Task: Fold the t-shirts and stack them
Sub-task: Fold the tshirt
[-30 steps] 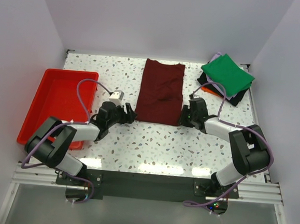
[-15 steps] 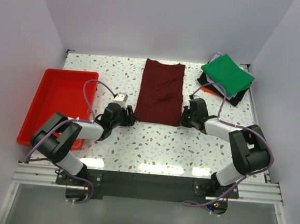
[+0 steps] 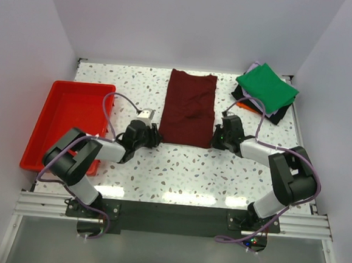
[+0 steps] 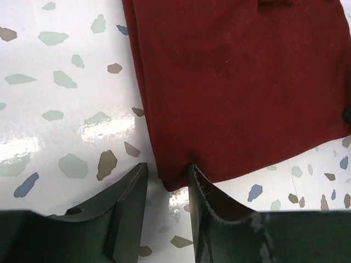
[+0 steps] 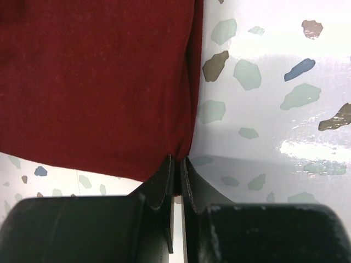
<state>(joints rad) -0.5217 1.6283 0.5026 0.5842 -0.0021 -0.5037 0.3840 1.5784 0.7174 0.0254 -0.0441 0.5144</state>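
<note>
A dark maroon t-shirt (image 3: 189, 108) lies folded into a long strip at the table's middle. My left gripper (image 3: 153, 134) is at its near left corner. In the left wrist view the jaws (image 4: 167, 167) stand partly open astride that corner of the shirt (image 4: 236, 82), and the right finger touches the cloth. My right gripper (image 3: 215, 137) is shut on the near right corner; the right wrist view shows the cloth (image 5: 93, 82) pinched between the fingertips (image 5: 176, 159). At the back right a folded green shirt (image 3: 267, 87) tops a stack with black (image 3: 278, 117), lavender (image 3: 252, 67) and orange (image 3: 244, 104) edges showing.
A red plastic tray (image 3: 55, 116) sits at the table's left side, close behind my left arm. White walls close in the speckled table (image 3: 179, 168) on three sides. Purple cables loop over both arms.
My left gripper has slid right up to the shirt's near left corner while its jaws narrowed. My right gripper has closed on the near right corner. The shirt has not moved.
</note>
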